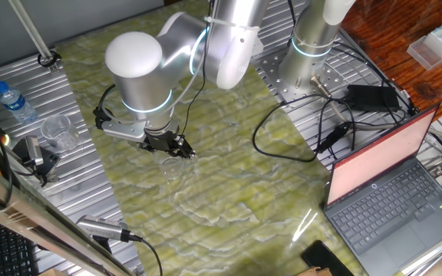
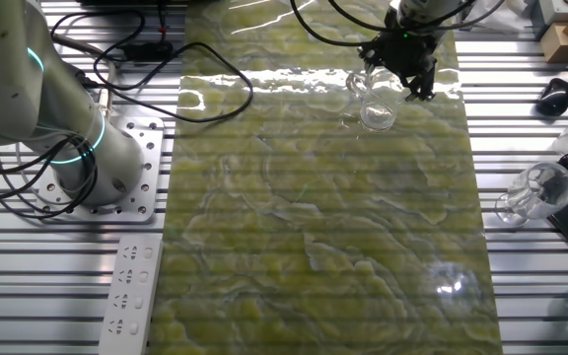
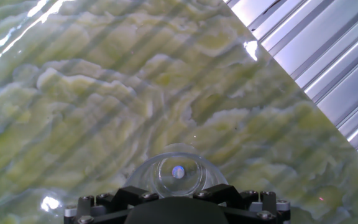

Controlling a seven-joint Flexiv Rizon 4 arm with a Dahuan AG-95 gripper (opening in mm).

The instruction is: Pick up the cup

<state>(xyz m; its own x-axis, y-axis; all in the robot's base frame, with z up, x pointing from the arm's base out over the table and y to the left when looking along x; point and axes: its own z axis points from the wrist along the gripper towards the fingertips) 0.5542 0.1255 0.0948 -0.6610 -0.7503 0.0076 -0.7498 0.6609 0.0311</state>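
The cup (image 1: pixel 172 167) is small and clear and stands upright on the green marbled mat (image 1: pixel 229 199). It also shows in the other fixed view (image 2: pixel 378 115), with a small handle on its left. My gripper (image 1: pixel 177 148) hangs just above it, pointing down, also seen in the other fixed view (image 2: pixel 414 81). In the hand view the cup (image 3: pixel 178 170) sits at the bottom centre, seen from above, between the two black fingers (image 3: pixel 132 198). The jaws stand apart on either side of the rim, and I see no grip on it.
Another clear cup (image 1: pixel 58 132) with whiter walls and a blue-capped bottle (image 1: pixel 14 102) stand on the metal slats to the left. A laptop (image 1: pixel 390 184), a power brick and cables (image 1: pixel 298 130) lie to the right. A second arm's base (image 2: pixel 77 148) and a power strip (image 2: pixel 131 291) flank the mat.
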